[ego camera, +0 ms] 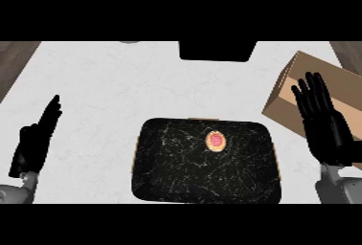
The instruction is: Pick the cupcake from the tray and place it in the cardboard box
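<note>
A small cupcake [216, 140] with pink topping and a pale rim sits on the black marbled tray [176, 167], toward the tray's upper right part. The brown cardboard box [300, 81] stands at the right of the counter, its opening facing up. My right hand [326, 129] is open with straight fingers pointing up, right of the tray and in front of the box's near side, apart from the cupcake. My left hand [35, 139] rests open at the left edge, seen edge-on, well clear of the tray.
The tray lies on a white counter [120, 81]. A black rectangular object [216, 50] sits at the counter's far edge, above the tray. Dark wood floor shows at the far corners.
</note>
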Controlling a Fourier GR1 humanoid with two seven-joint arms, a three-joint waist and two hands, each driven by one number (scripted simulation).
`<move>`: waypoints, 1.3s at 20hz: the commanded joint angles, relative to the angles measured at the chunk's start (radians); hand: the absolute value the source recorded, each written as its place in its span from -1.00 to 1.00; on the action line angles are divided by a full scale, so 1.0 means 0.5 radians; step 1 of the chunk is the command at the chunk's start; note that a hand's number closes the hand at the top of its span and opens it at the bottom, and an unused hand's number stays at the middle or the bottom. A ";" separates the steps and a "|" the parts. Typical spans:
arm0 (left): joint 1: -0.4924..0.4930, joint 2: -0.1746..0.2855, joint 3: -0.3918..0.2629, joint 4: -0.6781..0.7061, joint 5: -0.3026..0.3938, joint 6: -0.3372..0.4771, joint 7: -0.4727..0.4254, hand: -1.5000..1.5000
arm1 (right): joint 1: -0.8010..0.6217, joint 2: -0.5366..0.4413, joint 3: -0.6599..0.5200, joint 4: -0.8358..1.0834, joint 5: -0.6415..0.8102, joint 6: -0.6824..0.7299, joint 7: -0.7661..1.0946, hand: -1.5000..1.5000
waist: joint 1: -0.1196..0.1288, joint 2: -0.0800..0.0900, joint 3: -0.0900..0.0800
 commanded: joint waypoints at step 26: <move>-0.390 -0.113 -0.137 -0.176 -0.035 -0.529 -0.342 0.00 | -0.405 -0.989 0.845 -0.912 1.699 0.488 1.385 -1.00 | -0.053 -0.025 -0.013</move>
